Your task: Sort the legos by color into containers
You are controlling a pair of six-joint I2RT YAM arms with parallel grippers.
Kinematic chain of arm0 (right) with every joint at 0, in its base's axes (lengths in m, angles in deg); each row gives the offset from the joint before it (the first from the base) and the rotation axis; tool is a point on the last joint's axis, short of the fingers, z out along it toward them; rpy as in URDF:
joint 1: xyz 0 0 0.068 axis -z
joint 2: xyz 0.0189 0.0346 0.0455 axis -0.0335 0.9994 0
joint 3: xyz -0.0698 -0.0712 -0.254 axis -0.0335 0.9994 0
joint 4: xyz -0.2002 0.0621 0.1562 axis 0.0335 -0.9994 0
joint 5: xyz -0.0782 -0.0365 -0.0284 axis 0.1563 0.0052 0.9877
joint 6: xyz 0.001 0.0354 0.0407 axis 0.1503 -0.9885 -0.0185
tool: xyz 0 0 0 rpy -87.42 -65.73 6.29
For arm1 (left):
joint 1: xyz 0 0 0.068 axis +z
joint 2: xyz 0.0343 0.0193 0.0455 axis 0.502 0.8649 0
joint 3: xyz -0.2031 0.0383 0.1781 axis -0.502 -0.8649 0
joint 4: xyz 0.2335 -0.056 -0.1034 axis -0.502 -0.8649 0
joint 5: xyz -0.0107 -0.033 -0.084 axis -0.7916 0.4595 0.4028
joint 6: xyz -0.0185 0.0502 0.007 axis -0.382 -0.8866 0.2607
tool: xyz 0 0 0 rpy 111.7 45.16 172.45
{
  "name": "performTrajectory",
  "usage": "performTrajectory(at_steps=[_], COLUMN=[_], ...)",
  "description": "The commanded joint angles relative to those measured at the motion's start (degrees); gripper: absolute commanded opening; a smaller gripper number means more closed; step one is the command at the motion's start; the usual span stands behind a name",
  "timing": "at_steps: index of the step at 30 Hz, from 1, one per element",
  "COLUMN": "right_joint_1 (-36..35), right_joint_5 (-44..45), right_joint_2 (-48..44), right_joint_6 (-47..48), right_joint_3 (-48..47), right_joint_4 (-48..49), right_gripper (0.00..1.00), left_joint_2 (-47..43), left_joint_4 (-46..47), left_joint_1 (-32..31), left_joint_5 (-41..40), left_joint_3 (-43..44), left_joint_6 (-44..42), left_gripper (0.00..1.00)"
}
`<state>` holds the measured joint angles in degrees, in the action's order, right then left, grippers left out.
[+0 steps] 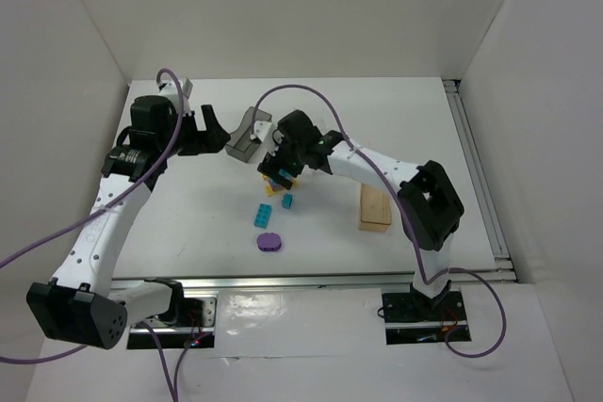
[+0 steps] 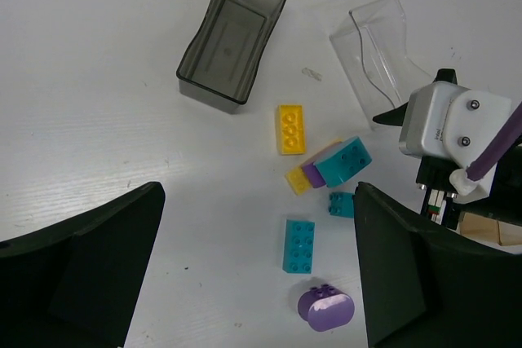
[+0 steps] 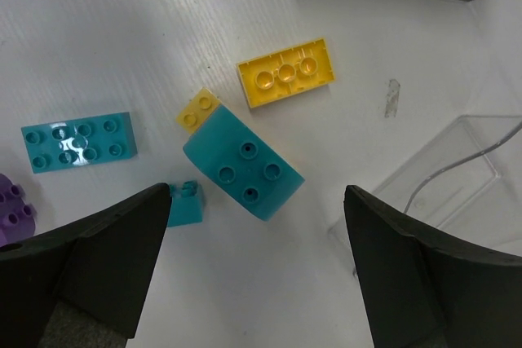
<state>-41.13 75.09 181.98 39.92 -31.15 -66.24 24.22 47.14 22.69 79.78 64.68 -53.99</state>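
Loose legos lie mid-table. In the left wrist view: a yellow brick (image 2: pixel 291 129), a big teal brick (image 2: pixel 343 160) resting on a small yellow piece (image 2: pixel 296 181) and a purple piece (image 2: pixel 314 174), a small teal brick (image 2: pixel 342 204), a long teal brick (image 2: pixel 298 245) and a purple oval (image 2: pixel 326 307). The dark grey bin (image 2: pixel 232 46) and the clear bin (image 2: pixel 379 55) show no bricks inside. My left gripper (image 2: pixel 257 258) is open and empty, high above the bricks. My right gripper (image 3: pixel 254 258) is open and empty, just above the big teal brick (image 3: pixel 243 172).
The tan bin (image 1: pixel 375 207) stands to the right of the bricks, beside the right arm. The dark grey bin (image 1: pixel 247 136) sits between the two grippers, left (image 1: pixel 205 124) and right (image 1: pixel 281 168). White walls enclose the table on three sides.
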Motion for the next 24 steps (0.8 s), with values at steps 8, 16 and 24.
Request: performTrajectory(at_steps=[8,16,24], right_joint_1=[2.0,2.6,3.1], right_joint_5=[-5.0,-7.9,-9.4], right_joint_2=[3.9,6.2,3.7], right_joint_6=[3.5,3.5,1.8], right_joint_3=[-2.8,-4.7,-5.4], right_joint_4=[0.9,0.2,-0.3], right_gripper=[0.83,0.53,0.34], left_joint_2=[0.4,0.4,0.9], left_joint_4=[0.1,0.1,-1.0], left_joint_1=[0.1,0.1,0.1], left_joint_5=[-1.1,-1.1,-1.1], left_joint_3=[2.7,2.1,2.7], left_joint_6=[-1.2,-1.2,-1.2], left_gripper=[1.0,1.0,1.0])
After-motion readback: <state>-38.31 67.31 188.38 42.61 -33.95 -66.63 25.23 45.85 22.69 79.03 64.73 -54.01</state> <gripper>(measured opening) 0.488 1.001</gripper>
